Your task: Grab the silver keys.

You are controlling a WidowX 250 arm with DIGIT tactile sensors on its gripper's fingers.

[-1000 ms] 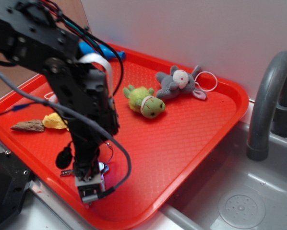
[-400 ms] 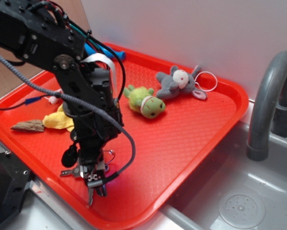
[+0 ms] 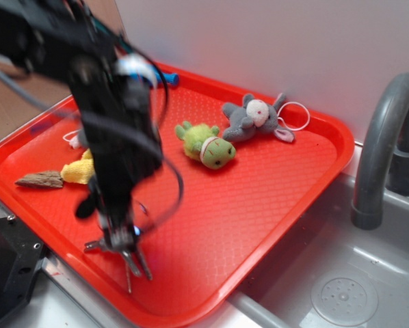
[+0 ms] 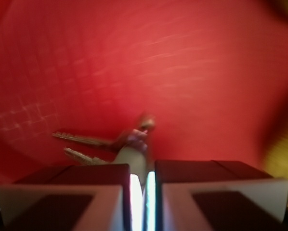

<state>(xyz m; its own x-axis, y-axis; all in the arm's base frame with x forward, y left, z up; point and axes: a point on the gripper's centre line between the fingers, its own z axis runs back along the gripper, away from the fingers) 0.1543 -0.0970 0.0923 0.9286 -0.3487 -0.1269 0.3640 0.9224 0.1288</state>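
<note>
Several silver keys (image 3: 130, 256) dangle, loose and likely light, hard and slippery, from the gripper (image 4: 139, 185) pinched nearly closed on one key's head, just above the near edge of the red tray (image 3: 259, 205).

No text, label, brand, number or sign can be read in either view; nothing legible is shown on any surface, and much of both views is blurred.
</note>
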